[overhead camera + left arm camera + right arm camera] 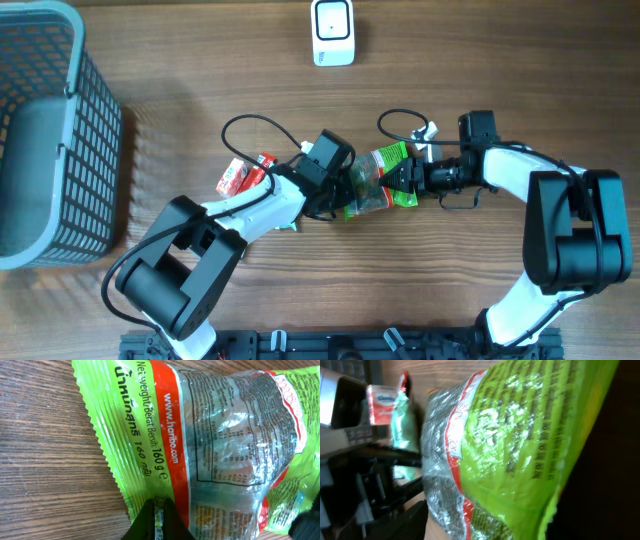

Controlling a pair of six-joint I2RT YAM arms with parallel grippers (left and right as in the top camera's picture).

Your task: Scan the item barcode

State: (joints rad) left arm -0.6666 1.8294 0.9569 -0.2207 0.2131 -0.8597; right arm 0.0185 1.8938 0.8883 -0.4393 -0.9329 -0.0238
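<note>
The item is a green and red Haribo sweets bag (372, 180) held between both arms mid-table. My left gripper (338, 188) is shut on the bag's left edge. In the left wrist view its dark fingertips (148, 519) pinch a thin fold of the bag (210, 435), whose printed back faces the camera. My right gripper (404, 178) straddles the bag's right end, open. In the right wrist view the bag (520, 440) fills the space between the fingers (395, 522), with a sliver of table showing beside the left one. I cannot make out a barcode.
A white scanner (332, 32) stands at the table's far edge. A grey mesh basket (50, 130) occupies the left side. A red and white packet (240, 176) lies just left of the left arm, and cables loop over the table near both wrists.
</note>
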